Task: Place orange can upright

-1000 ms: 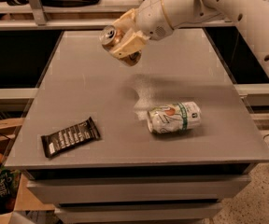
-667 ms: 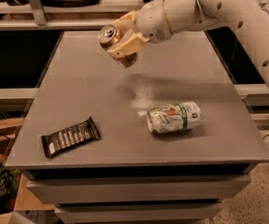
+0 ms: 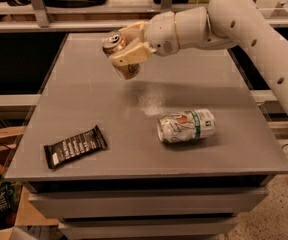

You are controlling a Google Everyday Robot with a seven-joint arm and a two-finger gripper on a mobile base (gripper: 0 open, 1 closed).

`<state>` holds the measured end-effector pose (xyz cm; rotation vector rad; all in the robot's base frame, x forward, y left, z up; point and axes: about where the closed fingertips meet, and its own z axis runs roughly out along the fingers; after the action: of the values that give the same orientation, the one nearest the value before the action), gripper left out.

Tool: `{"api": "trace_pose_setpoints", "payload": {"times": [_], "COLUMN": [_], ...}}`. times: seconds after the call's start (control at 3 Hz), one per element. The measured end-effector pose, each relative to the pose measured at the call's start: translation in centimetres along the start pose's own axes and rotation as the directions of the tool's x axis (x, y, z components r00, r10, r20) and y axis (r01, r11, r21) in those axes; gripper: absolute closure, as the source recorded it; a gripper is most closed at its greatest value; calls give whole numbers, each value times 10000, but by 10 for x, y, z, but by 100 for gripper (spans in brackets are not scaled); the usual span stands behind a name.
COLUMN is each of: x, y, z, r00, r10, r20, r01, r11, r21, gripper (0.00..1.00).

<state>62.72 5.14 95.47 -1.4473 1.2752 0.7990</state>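
The can (image 3: 115, 43) is held above the far part of the surface (image 3: 84, 101), clear of it and tilted, its silver top turned up and to the left. It is clamped between the two pale fingers (image 3: 133, 54) of the end effector (image 3: 122, 51), which is carried by the white arm (image 3: 244, 29) reaching in from the right. Nearer the front, a white can (image 3: 186, 126) is laid on its side. A dark wrapper (image 3: 75, 146) is laid flat at the front left, well apart from both cans.
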Motion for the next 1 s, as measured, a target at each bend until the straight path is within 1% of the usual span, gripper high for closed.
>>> {"api": "trace_pose_setpoints", "payload": {"times": [0.33, 0.67, 1.0], "x": [1, 6, 9], "y": [4, 6, 6], "z": [6, 11, 14], "r00": [9987, 9935, 9869], "r10": [416, 825, 1073], "r20": [291, 783, 1200], "r01": [-415, -825, -1070], "r11": [9991, 9966, 9942], "r21": [-8, -37, -91], "gripper": [100, 100, 100]}}
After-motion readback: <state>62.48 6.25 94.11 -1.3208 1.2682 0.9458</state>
